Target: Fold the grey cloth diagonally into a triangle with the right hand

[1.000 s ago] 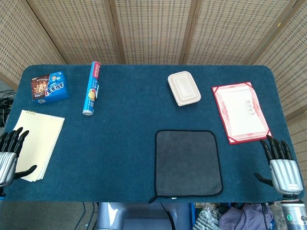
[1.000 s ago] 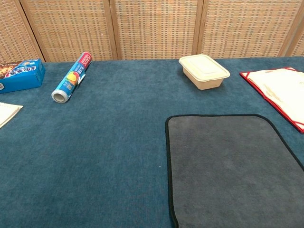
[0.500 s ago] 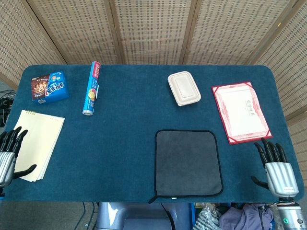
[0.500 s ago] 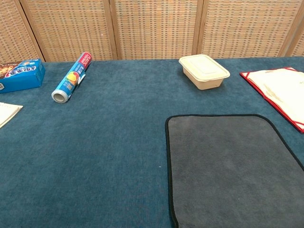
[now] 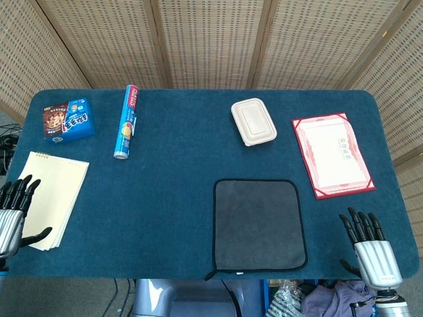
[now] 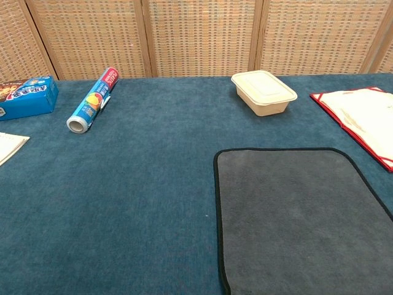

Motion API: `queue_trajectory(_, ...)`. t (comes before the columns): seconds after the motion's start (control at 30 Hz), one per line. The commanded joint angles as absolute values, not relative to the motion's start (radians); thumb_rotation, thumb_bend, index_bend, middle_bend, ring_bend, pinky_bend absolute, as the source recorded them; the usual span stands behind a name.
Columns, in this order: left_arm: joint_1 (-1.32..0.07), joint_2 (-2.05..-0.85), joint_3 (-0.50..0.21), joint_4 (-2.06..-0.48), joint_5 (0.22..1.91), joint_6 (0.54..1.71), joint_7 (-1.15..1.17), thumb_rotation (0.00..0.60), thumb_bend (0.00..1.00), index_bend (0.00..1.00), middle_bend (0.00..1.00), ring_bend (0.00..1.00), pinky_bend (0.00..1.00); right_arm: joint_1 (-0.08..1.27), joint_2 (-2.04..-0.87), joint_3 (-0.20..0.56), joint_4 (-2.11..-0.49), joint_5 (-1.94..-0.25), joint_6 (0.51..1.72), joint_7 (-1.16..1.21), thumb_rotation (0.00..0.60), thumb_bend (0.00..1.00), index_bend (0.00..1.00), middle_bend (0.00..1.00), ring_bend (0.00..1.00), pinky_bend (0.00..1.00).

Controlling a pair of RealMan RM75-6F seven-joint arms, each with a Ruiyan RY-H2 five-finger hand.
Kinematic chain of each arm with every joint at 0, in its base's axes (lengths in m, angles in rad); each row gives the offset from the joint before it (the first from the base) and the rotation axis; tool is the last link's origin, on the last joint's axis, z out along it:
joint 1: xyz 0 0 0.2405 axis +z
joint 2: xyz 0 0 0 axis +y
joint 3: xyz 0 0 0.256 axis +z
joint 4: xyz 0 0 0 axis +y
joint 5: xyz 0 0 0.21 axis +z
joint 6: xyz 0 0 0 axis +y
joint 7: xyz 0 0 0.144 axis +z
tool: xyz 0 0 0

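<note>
The grey cloth (image 5: 260, 224) lies flat and unfolded on the blue surface (image 5: 178, 185), close to the near edge and a little right of the middle. Its black-trimmed border forms a rounded square, and a small loop of trim sticks out at its near left corner, over the edge of the surface. In the chest view the cloth (image 6: 301, 218) fills the lower right and nothing rests on it.

The right hand (image 5: 369, 249) sits at the near right corner of the surface, well apart from the cloth. Its fingers (image 5: 360, 224) are spread and point toward the far edge, and it holds nothing. The left hand (image 5: 12, 212) is at the near left corner with its fingers spread too, empty, partly over a yellow notepad (image 5: 49, 197) that lies along the left edge.

Near the far left corner is a blue snack box (image 5: 68, 120), and beside it, toward the middle, a blue roll of wrap (image 5: 125, 121) lies lengthwise. A cream lidded container (image 5: 253, 121) stands toward the far edge, right of the middle. A red-bordered certificate folder (image 5: 332, 154) lies open along the right edge, between the container and the right hand.
</note>
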State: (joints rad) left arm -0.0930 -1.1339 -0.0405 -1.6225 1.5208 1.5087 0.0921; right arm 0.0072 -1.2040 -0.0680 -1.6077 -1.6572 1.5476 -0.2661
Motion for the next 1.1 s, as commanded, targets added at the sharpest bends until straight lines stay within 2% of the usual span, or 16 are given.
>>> queue_trajectory(0.03,-0.094,-1.135,-0.040,-1.622,1.522,1.508,0.094,0.600,0.12,0.00,0.00,0.00,0.00,0.001,-1.211,-0.099,-1.621,-1.684,1.526,-0.258,0.600,0.00,0.04,0.00,0.00,0.00)
queue_trajectory(0.5,-0.094,-1.137,-0.041,-1.619,1.524,1.511,0.093,0.600,0.12,0.00,0.00,0.00,0.00,0.007,-1.308,-0.147,-1.577,-1.744,1.450,-0.347,0.600,0.00,0.06,0.00,0.00,0.00)
queue_trajectory(0.93,-0.096,-1.146,-0.035,-1.621,1.533,1.509,0.110,0.600,0.12,0.00,0.00,0.00,0.00,0.025,-1.390,-0.134,-1.486,-1.755,1.428,-0.306,0.600,0.00,0.26,0.00,0.00,0.00)
queue_trajectory(1.1,-0.095,-1.145,-0.035,-1.622,1.539,1.513,0.106,0.600,0.12,0.00,0.00,0.00,0.00,0.034,-1.419,-0.123,-1.454,-1.753,1.425,-0.290,0.600,0.00,0.28,0.00,0.00,0.00)
